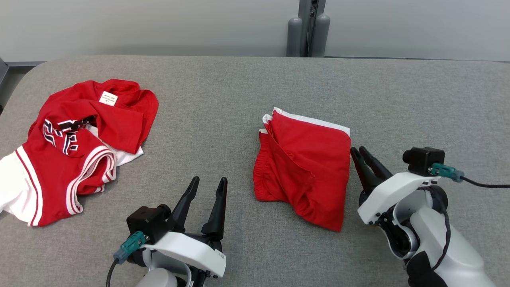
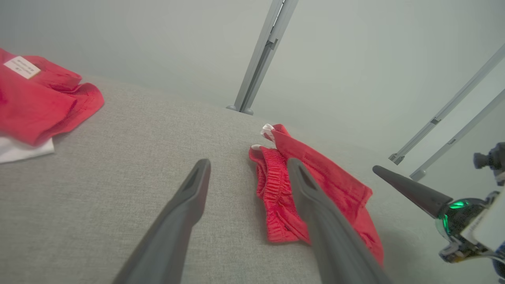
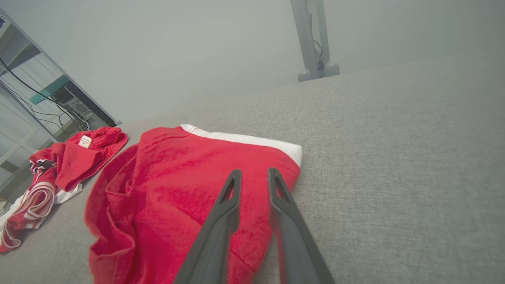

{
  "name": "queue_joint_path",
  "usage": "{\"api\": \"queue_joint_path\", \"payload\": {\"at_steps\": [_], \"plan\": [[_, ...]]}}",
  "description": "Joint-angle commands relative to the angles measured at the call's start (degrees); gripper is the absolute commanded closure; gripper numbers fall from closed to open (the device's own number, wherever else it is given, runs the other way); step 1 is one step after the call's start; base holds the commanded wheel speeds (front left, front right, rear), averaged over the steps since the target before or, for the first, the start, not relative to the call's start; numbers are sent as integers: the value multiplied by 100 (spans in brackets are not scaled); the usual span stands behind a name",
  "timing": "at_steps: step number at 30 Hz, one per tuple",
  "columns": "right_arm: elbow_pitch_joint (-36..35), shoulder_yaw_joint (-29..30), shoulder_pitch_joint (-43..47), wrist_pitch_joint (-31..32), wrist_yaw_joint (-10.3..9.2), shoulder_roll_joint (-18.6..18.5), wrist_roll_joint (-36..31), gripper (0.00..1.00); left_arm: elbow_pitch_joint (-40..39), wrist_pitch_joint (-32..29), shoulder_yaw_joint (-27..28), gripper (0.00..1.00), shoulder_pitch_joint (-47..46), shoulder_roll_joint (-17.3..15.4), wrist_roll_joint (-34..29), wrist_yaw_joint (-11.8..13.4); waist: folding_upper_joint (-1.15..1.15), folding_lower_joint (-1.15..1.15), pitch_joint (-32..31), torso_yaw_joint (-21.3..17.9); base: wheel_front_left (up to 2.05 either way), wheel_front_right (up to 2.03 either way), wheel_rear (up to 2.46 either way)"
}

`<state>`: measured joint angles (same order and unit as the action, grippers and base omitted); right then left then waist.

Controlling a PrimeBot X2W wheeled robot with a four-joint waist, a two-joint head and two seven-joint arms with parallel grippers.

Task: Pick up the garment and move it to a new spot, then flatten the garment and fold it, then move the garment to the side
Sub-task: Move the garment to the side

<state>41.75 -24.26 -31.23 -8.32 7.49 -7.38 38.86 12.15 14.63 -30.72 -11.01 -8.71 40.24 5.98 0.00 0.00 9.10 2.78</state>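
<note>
Grey fabric table (image 1: 239, 79) bears the folded red shorts (image 1: 310, 167) mid-right, so I judge the move aside is next: left gripper (image 1: 209, 180) spread wide and empty, right gripper (image 1: 357, 150) nearly closed at their right edge, hold unclear, needing every layer pinched

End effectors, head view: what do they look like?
Both alike: the left end effector and right end effector each have two long, dark, tapered fingers on a white wrist shell, carrying a black camera block, teal connector and black cable.
</note>
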Motion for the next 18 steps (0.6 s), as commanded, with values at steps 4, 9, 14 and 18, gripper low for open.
{"api": "queue_joint_path", "payload": {"at_steps": [4, 9, 14, 18], "plan": [[-77, -42, 209, 96, 1, 126, -115, 100, -27, -11, 24, 0, -32, -57, 16, 38, 0, 0, 33, 80, 0, 0, 0], [43, -236, 211, 176, 1, 289, -142, 100, -34, -12, 34, 0, -69, -79, 30, 40, 0, 0, 52, 212, 0, 0, 0], [295, -570, -9, 96, 1, 412, 0, 100, -48, -22, 20, 0, -113, -89, 38, 32, 0, 0, 92, 417, 0, 0, 0], [456, -826, -227, -60, 1, 433, 114, 100, -59, -32, 9, 0, -123, -100, 30, 38, 0, 0, 118, 548, 0, 0, 0]]}}
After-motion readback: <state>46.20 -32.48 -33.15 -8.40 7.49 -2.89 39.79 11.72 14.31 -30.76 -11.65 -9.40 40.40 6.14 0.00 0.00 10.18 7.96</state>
